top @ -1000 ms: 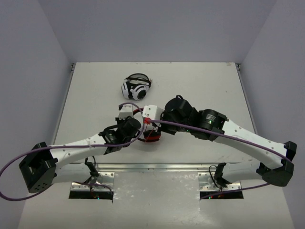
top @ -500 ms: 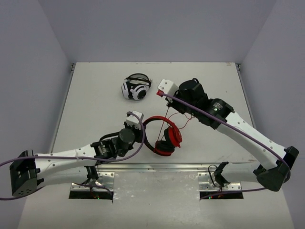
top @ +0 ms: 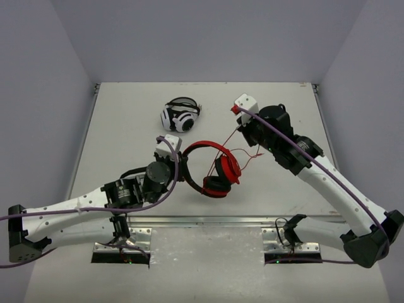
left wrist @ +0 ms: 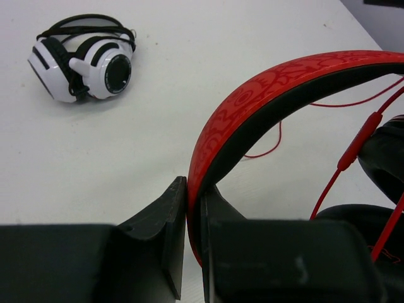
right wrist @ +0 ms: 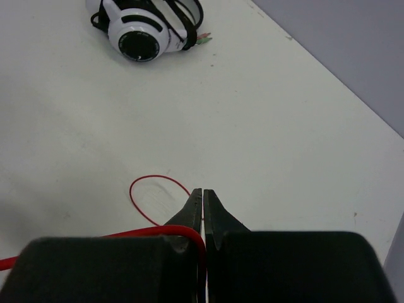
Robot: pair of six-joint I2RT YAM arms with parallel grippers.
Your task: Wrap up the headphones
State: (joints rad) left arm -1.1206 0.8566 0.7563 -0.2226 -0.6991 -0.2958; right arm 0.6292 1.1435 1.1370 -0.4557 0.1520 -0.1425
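The red headphones (top: 216, 169) with black ear pads are held up over the table centre, headband arching to the left. My left gripper (top: 180, 166) is shut on the red headband (left wrist: 265, 95), which runs between its jaws (left wrist: 194, 214). My right gripper (top: 240, 128) is behind and to the right of the headphones, shut on the thin red cable (top: 228, 142), which runs taut down to the ear cups. In the right wrist view the cable (right wrist: 158, 232) curves into the closed gripper (right wrist: 202, 202), and a loose loop (right wrist: 146, 189) lies on the table beyond it.
White-and-black headphones (top: 180, 116) lie at the back left of centre, and also show in the left wrist view (left wrist: 82, 60) and the right wrist view (right wrist: 148, 28). A slack cable loop (top: 254, 154) lies right of the red headphones.
My right gripper has moved back and to the right, away from the headphones, drawing the red cable out with it. My left gripper has kept hold of the headband and shifted it slightly back.
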